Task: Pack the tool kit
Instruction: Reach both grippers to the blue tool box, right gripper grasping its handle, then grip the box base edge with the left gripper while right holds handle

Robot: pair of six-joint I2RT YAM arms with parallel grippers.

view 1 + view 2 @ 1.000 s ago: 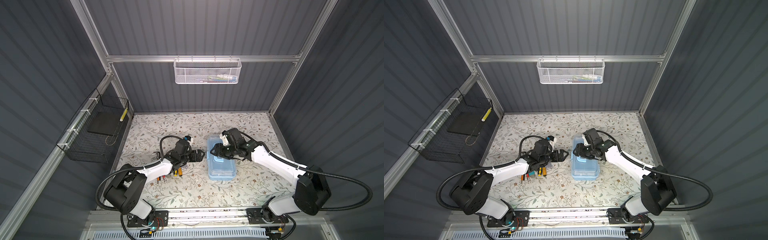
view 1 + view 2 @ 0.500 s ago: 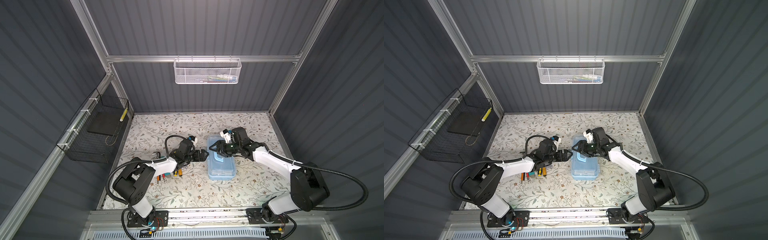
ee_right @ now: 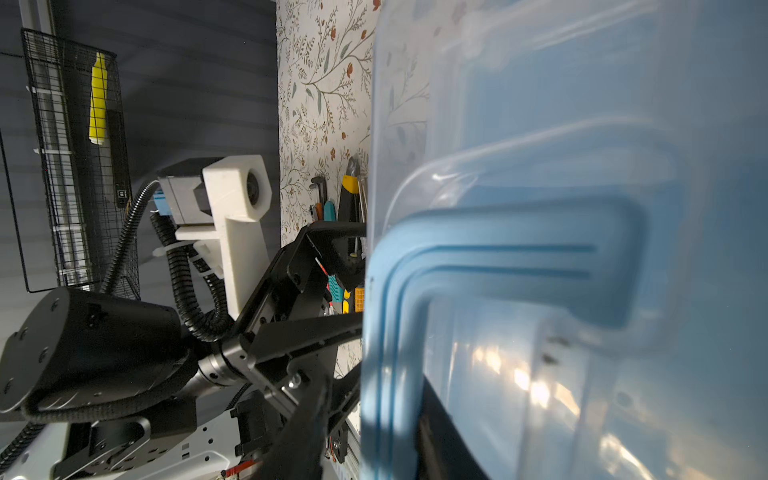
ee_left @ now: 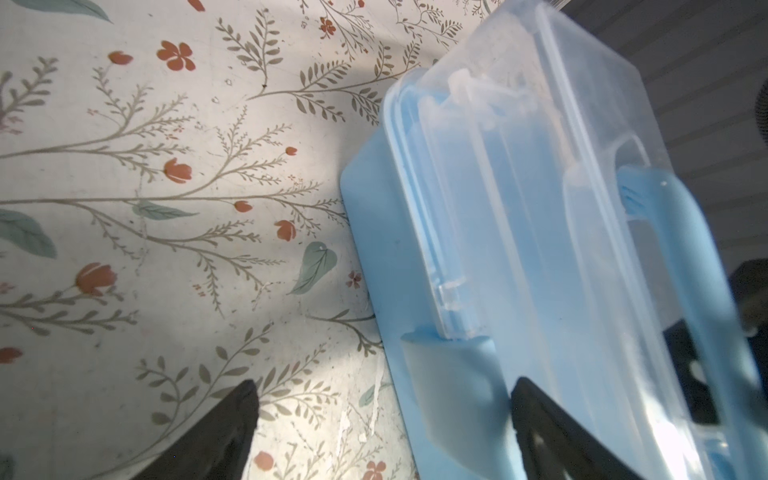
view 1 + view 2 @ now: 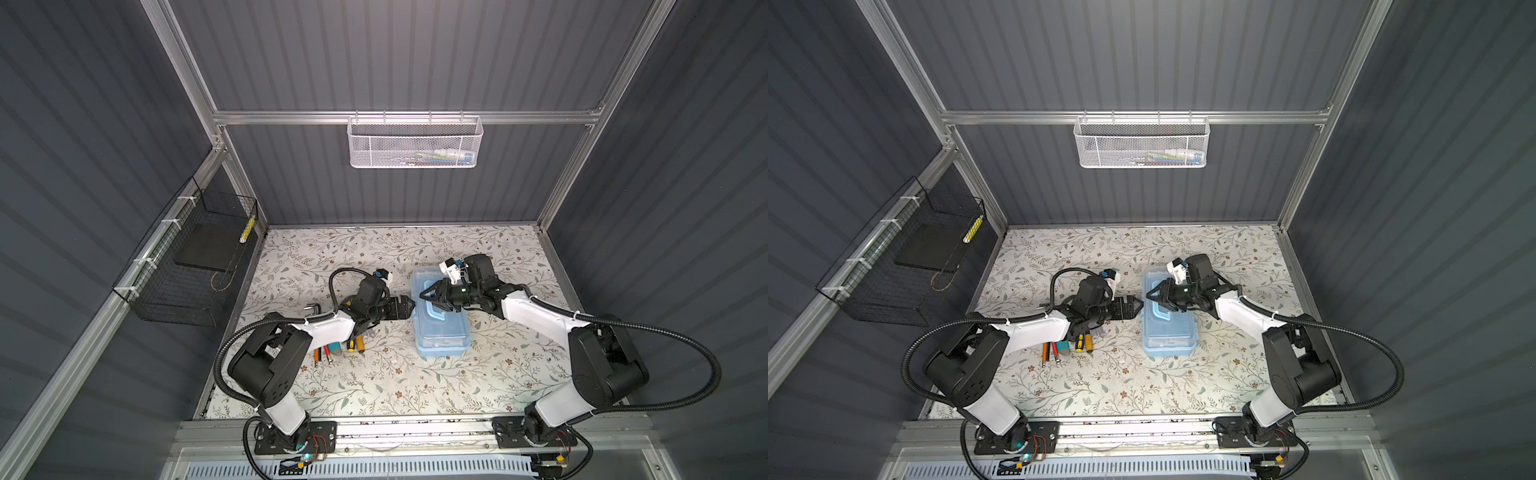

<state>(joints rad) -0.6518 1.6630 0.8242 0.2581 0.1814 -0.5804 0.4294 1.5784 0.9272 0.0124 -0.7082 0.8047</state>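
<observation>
Tool kit box (image 5: 441,332), lid on, on floral tabletop (image 5: 374,382); left gripper (image 5: 410,309) jaws spread wide at its latch (image 4: 453,382); right gripper (image 5: 424,294) at handle (image 3: 498,257), whether clenched cannot be told.

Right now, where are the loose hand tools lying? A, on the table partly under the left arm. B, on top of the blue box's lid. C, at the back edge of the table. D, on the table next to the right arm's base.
A: in both top views the loose tools lie on the table, partly under the left arm, apart from the blue box.
</observation>
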